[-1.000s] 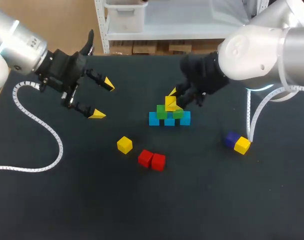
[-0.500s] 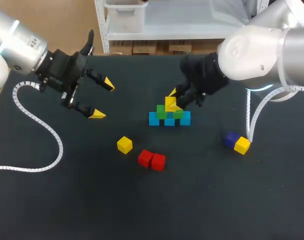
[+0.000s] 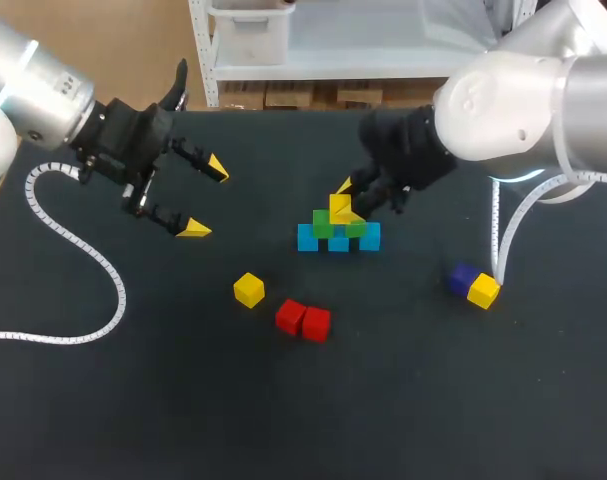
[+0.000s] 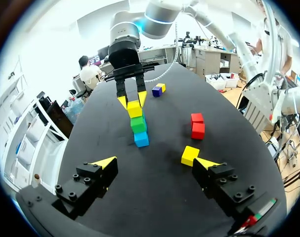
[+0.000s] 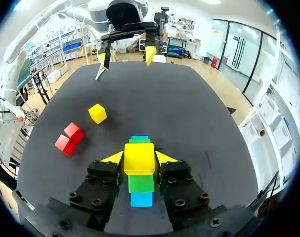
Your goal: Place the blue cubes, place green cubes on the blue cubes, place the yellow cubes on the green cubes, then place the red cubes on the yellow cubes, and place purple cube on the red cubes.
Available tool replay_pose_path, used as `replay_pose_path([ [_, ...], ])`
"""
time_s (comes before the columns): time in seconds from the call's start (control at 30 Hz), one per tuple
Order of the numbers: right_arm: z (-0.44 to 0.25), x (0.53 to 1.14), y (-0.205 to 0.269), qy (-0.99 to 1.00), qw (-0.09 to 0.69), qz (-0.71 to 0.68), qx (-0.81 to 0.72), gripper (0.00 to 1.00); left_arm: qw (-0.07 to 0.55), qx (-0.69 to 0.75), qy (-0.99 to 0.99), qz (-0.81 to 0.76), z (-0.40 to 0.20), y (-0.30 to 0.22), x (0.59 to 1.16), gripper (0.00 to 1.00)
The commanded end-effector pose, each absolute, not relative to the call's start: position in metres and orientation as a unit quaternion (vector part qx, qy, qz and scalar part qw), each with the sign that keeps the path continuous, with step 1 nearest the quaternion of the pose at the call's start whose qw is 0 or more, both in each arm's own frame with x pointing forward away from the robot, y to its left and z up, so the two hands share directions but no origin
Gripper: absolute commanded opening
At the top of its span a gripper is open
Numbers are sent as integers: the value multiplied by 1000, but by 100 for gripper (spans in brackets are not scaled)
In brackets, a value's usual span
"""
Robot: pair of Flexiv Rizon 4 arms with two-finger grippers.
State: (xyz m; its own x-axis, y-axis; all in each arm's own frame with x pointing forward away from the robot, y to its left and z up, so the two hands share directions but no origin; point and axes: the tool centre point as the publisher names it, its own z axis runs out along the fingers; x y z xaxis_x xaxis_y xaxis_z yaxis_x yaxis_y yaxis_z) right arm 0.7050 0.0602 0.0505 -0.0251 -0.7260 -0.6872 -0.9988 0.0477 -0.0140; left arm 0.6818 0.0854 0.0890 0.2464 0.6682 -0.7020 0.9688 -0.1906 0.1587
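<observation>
Clamps yellow cube [image 5: 139, 159] between right gripper [image 3: 349, 200] fingers, atop green cubes [image 3: 323, 225] of stack [image 3: 308, 238]. Holds left gripper [image 3: 204, 198] wide open, empty, well left of stack; red cubes [image 3: 303, 320] loose near stack.

left claw [image 3: 205, 198]: fingers spread wide, at left | right claw [image 3: 345, 203]: fingers clamped, at centre

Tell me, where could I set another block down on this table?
The strip of table between the red cubes and the near edge is bare. So is the patch between the red cubes and the purple cube. Crowded: around the stack, where the right claw holds the top yellow cube.
</observation>
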Motion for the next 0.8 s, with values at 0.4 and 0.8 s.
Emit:
replay_pose_path([
  [0.4,50,708,63,671,270,253,-643,29,302,730,559,-250,88,86,682,100],
  [0.8,48,709,62,672,269,253,-642,32,302,730,559,-250,88,86,682,100],
])
